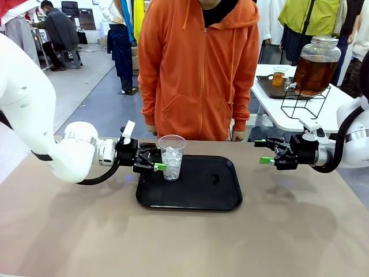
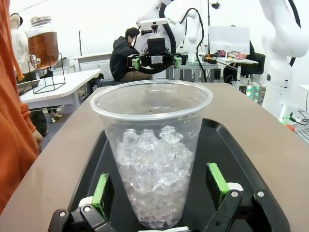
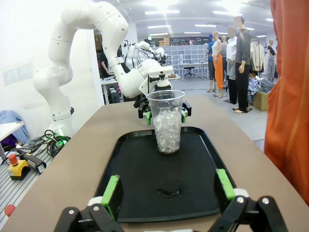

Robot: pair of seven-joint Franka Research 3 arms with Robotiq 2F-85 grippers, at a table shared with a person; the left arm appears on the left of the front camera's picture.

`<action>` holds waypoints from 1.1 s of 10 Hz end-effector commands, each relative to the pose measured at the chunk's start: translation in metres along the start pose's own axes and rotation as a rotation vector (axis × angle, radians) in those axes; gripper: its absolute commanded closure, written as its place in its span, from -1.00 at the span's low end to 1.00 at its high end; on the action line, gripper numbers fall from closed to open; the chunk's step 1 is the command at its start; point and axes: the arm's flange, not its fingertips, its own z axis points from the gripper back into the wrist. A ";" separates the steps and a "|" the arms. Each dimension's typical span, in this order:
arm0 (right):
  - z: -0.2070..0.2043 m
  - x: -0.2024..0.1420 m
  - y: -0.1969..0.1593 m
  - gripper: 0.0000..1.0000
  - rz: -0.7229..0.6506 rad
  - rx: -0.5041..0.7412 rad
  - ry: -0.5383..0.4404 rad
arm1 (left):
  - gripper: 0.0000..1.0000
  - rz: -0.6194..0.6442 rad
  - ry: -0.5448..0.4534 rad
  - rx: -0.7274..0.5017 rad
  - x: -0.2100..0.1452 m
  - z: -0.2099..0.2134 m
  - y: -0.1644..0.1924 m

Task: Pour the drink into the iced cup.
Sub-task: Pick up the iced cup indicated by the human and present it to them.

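1. We log a brown table (image 1: 69,231) with a black tray (image 1: 190,199) lying at its middle, nearer the far edge. A person (image 1: 199,69) in an orange hoodie stands at that edge, both arms hanging down
2. The iced cup (image 1: 172,157) is clear plastic and stands upright on the tray's left part. Ice cubes are piled up to well above mid-height
3. The left gripper (image 1: 158,161) reaches in level from the table's left edge. Its jaws are spread wide, with one green pad on each side of the cup, low on its wall. In the left wrist view we see a gap between each pad and the plastic, so it grips nothing
4. The right gripper (image 1: 264,152) hovers over the table near its right edge, just beyond the tray's right edge, pointing toward the tray. Its jaws are spread wide with nothing between them
5. The drink (image 1: 311,75) is amber-brown and sits in a lidded glass dispenser jar (image 1: 323,49) with a tap. The jar is on a black wire stand (image 1: 304,107) on a white side table (image 1: 277,112), beyond our table's far right corner and well apart from the iced cup
6. A small cup (image 1: 279,76) of amber liquid stands just beside the jar's tap
7. We note a small glossy smear (image 1: 214,179) on the tray floor, right of the iced cup
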 end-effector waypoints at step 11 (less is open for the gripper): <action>0.000 0.002 0.000 -1.00 0.004 0.001 -0.003 | -0.63 0.042 0.010 0.036 0.000 -0.039 0.005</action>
